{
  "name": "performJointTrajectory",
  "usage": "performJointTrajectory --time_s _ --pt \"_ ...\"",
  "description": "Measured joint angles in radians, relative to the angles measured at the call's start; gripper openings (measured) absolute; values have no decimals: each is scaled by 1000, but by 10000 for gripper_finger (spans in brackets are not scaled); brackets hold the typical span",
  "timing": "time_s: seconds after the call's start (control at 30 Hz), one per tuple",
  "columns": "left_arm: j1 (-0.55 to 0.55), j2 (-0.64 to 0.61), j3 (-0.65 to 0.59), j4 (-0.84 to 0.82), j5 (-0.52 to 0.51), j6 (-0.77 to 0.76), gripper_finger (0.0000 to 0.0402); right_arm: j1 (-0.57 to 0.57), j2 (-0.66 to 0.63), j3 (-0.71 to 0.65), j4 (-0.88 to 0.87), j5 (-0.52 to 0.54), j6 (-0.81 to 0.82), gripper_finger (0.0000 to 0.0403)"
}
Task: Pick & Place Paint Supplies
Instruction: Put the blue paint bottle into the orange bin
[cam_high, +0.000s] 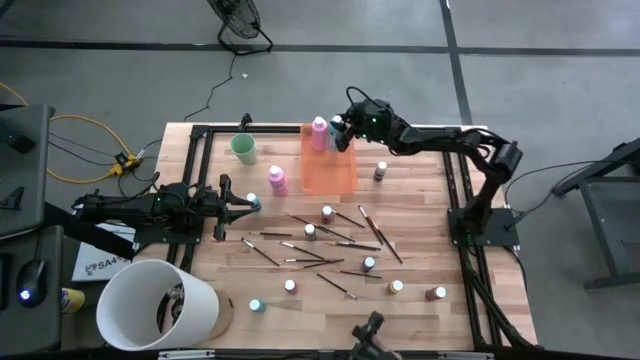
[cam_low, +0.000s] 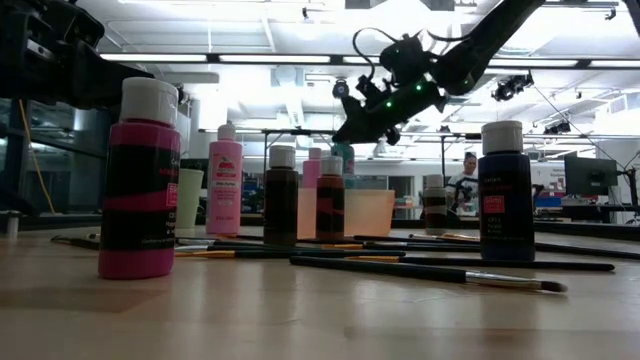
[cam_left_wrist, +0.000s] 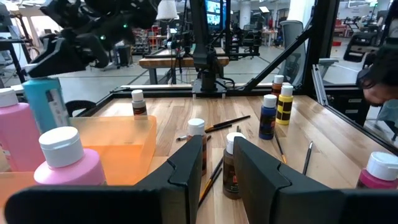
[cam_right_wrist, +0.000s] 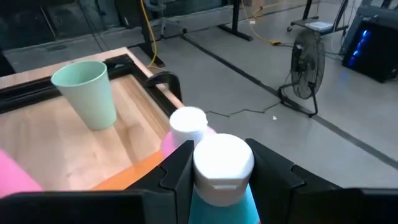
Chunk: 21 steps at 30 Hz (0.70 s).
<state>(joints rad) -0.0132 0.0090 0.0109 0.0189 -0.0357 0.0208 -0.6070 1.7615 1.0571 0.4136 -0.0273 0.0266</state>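
Close against the low camera stands a squat pink bottle (cam_low: 138, 180) of glossy plastic, white ribbed cap, its label print unreadable. Behind it the wooden slat table (cam_high: 420, 215) carries the translucent orange tray (cam_high: 328, 172), a smooth mint-green cup (cam_high: 243, 149), small dark pale-capped bottles (cam_high: 369, 264) and thin brushes (cam_high: 300, 247) scattered mid-table. The right gripper (cam_high: 341, 132) hangs above the tray's far edge, fingers clamped on a teal bottle (cam_right_wrist: 222, 186) with white flip cap. The left gripper (cam_high: 248, 203) waits at the table's left edge, fingers parted, empty.
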Motion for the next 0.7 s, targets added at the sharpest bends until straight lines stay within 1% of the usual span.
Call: performJointTrajectory --time_s 0.17,0.37,0.6,0.7 --pt "0 0 0 0 0 0 88 -24 41 28 -12 -9 -27 123" --pt "0 0 0 0 0 0 88 -32 45 45 7 1 -31 119" --pt "0 0 0 0 -1 0 88 -55 47 45 4 -78 -98 127" --pt "0 0 0 0 -1 0 88 -75 47 44 9 -111 -88 123"
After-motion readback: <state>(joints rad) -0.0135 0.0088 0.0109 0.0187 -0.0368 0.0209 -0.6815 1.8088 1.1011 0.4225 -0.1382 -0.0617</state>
